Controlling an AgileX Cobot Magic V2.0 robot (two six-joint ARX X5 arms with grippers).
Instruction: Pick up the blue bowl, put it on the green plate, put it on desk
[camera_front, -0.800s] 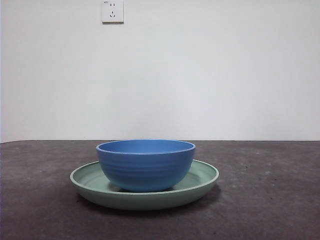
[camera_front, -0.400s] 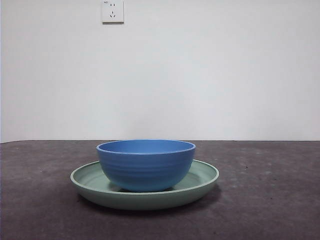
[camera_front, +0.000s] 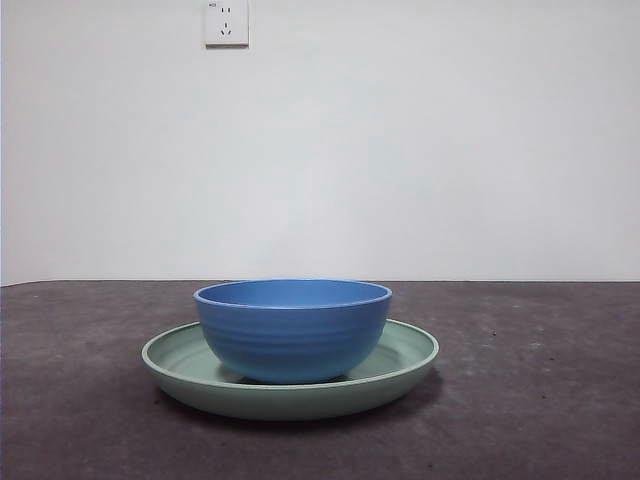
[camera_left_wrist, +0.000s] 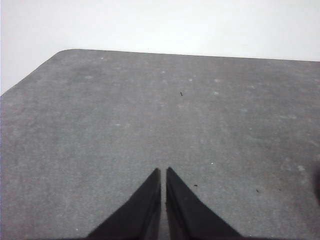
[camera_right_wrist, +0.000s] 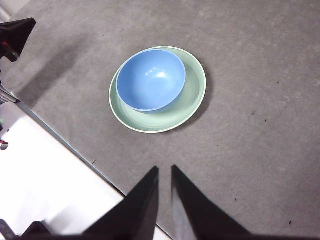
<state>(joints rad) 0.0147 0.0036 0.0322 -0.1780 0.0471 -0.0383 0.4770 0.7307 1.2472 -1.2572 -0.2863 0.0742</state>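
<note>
Front view: the blue bowl (camera_front: 292, 330) sits upright inside the green plate (camera_front: 400, 362), which rests flat on the tabletop (camera_front: 540, 400); neither arm enters this view. Right wrist view: the same stack lies well ahead of and below the right end effector (camera_right_wrist: 165, 172), with the bowl (camera_right_wrist: 151, 79) seated off-centre, toward one side of the plate (camera_right_wrist: 192, 92), so more bare plate floor shows on the other side. The right end effector's jaws are nearly pressed together, with only a thin slit between them, and pinch nothing. Left wrist view: the left end effector (camera_left_wrist: 163, 172) is likewise almost pressed together and empty, over bare tabletop (camera_left_wrist: 100, 115) with no dish in sight. Judged risks: with the bowl already on the plate, the remaining lift back to the tabletop requires the jaws to spread first; a descent with them this close would strike the rim rather than straddle it. A pinch on one wall of a deep, smooth bowl may let it tilt or slip. Because the bowl sits off-centre, a sideways nudge could drag or tip the shallow plate. The stack also appears near the tabletop's edge in the right wrist view, so a hard push could carry it off.
</note>
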